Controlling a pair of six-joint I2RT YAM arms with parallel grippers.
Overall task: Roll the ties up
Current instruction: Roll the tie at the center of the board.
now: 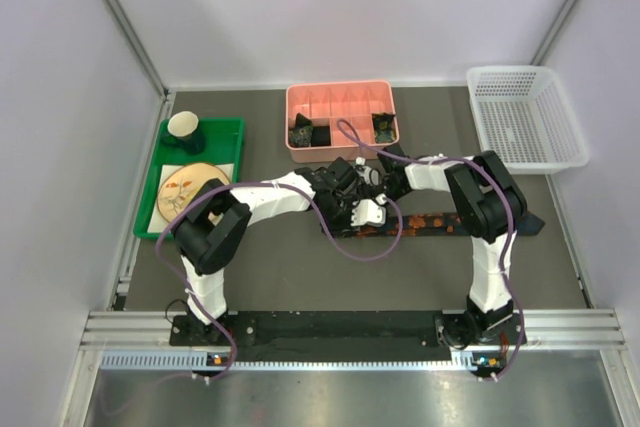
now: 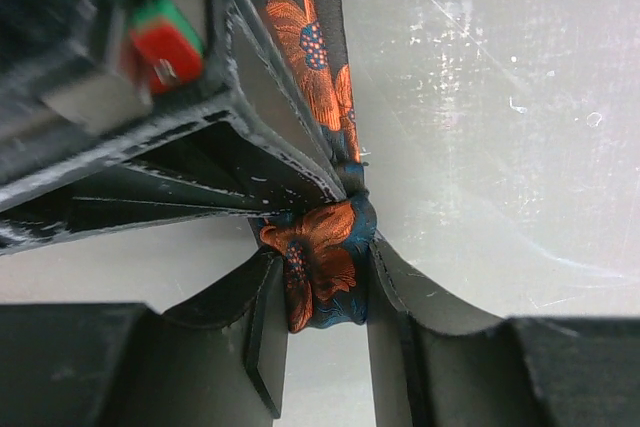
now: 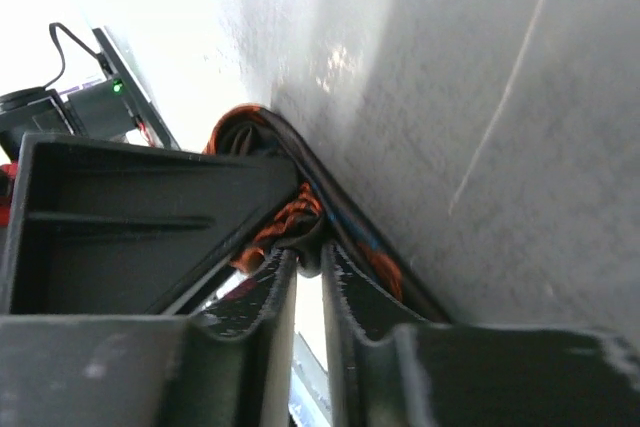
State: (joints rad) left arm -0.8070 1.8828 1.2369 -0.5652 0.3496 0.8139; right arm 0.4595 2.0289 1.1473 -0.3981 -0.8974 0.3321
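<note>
Nips a bunched fold of the orange-blotched tie (image 2: 322, 269) w/ the left pincer (image 2: 326, 282): fingers (image 2: 262, 332) drawn in to approx the fold's own thickness, cloth touching both inner faces. Grips the same tie directly past the left pincer's tips w/ the right pincer (image 3: 309, 269), nearly closed, only a thin slit betw. its fingers (image 3: 275, 292), and pinches orange-and-black fabric at the tips. Meets almost tip to tip, so the two grips sit just beside each other on one short stretch of tie. Flat on the bench (image 1: 300, 267), to the right of both pincers: rest of the tie, laid out as a long dark strip running under the right arm. Beyond the pincers, near but apart: pink tray (image 1: 340, 88) w/ rolled ties (image 1: 304, 133) in some compartments. Well off to the left of the pincers: green tray (image 1: 238, 137) w/ a cup (image 1: 186, 128) and a plate (image 1: 186, 193). Well off to the right and further back: white basket (image 1: 524, 117). Nearer than the pincers, looping low over the bench: purple cable (image 1: 362, 253).
</note>
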